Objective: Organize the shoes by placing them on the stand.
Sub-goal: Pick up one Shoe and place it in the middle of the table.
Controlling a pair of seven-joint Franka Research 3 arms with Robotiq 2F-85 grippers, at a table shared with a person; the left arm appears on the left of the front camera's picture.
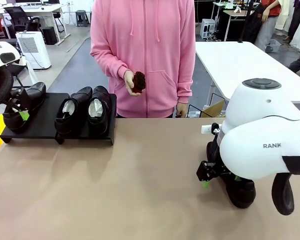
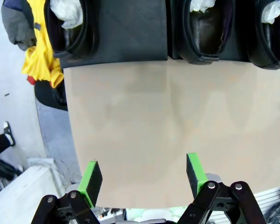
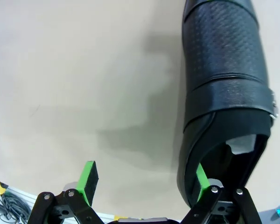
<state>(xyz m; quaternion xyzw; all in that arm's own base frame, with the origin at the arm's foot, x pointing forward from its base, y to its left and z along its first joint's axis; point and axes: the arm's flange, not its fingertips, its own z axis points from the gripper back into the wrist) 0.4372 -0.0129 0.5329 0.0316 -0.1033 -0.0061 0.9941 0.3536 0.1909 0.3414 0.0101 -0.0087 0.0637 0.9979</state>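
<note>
The right gripper [image 3: 142, 179] holds its jaws wide and empty, one green pad [image 3: 201, 178] at the heel opening of the fourth shoe [image 3: 224, 84] lying on the surface [image 3: 84, 84], the other pad well clear. The shoe looks stiff, glossy and likely slippery, light for its bulk; the heel collar seems the surest hold. The left gripper [image 2: 142, 175] also stands wide, grasping nothing, above bare surface with the stand [image 2: 126, 30] ahead, three shoes [image 2: 207, 32] on it and a gap between. Beyond, a person's hand [image 1: 131, 82] holds a brush [image 1: 139, 81], clear of the path.
</note>
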